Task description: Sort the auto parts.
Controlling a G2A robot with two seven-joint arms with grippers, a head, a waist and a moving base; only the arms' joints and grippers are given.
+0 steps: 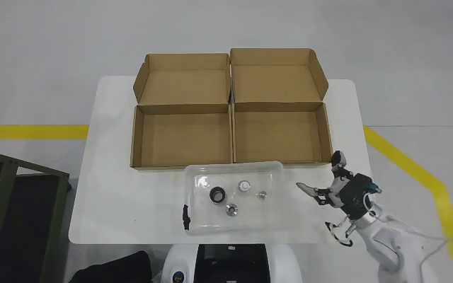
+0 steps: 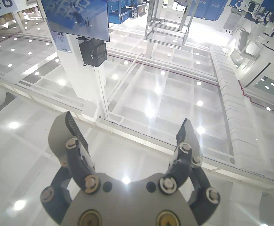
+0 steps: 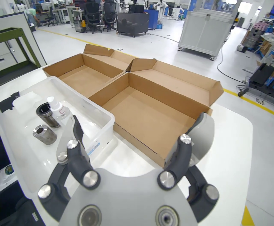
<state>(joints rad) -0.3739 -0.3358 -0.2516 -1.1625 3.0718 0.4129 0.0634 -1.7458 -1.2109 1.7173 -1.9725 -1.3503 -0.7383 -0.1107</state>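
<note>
The right end effector [image 3: 139, 121], open and empty like the left end effector [image 2: 127, 119], may clip the tray [image 3: 104, 126] wall reaching the crowded parts [image 3: 46, 138].

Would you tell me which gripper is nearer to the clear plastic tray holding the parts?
Right. The right gripper hangs open beside the tray, off its right end; the left gripper points up at the ceiling, away from it.

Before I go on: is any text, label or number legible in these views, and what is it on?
Nothing can be quoted; there is print, but none of it is legible.
Sticker on the clear tray wall: too small to read.
Label on the white bottle: blurred.
Poster on the pillar in the left wrist view: too small.
Blue banners in the left wrist view: marks too small.
</note>
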